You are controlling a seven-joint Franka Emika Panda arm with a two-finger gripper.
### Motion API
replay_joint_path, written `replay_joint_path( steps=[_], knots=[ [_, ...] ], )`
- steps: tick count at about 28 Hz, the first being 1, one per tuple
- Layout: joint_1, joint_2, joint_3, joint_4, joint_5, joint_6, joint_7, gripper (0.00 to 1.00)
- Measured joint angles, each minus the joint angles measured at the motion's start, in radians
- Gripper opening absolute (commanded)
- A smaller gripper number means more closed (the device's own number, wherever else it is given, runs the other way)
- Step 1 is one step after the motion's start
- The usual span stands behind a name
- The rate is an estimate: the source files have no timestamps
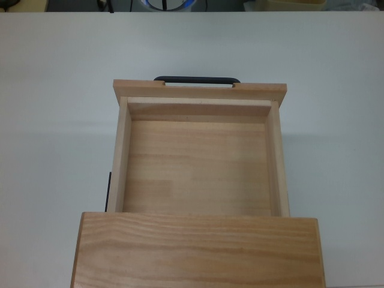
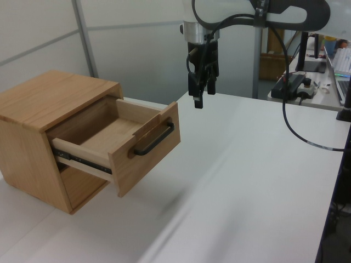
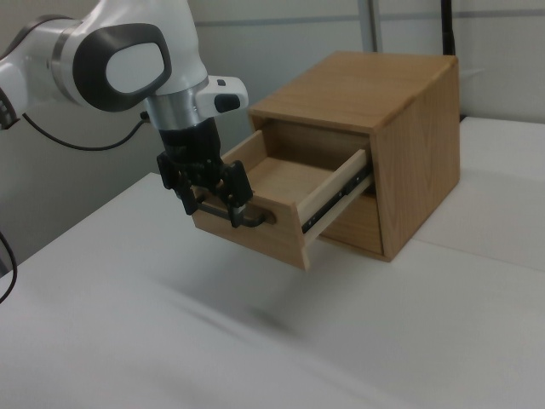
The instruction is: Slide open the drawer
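Note:
The drawer (image 1: 198,174) is a light pine tray-box, pulled well out of its wooden cabinet (image 1: 198,252), and nothing lies inside it. A thin black bar handle (image 1: 197,79) runs across its front panel. In the left view the drawer (image 2: 145,148) juts toward the table's middle, and my gripper (image 2: 198,98) hangs above and beyond its front corner, apart from the handle (image 2: 156,139). In the right view the gripper (image 3: 213,203) shows in front of the drawer (image 3: 281,183) with its fingers spread, open and holding nothing. The gripper is out of the top view.
The cabinet (image 2: 49,98) stands on a white table (image 2: 247,181). A black cable (image 2: 296,131) hangs from the arm at the left view's right. A desk with a laptop and clutter (image 2: 307,82) lies beyond the table's far edge.

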Motion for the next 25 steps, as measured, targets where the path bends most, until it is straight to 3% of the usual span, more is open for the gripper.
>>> replay_joint_path(
  steps=[25],
  knots=[
    [0.001, 0.025, 0.001, 0.000, 0.000, 0.000, 0.000, 1.00]
  ],
)
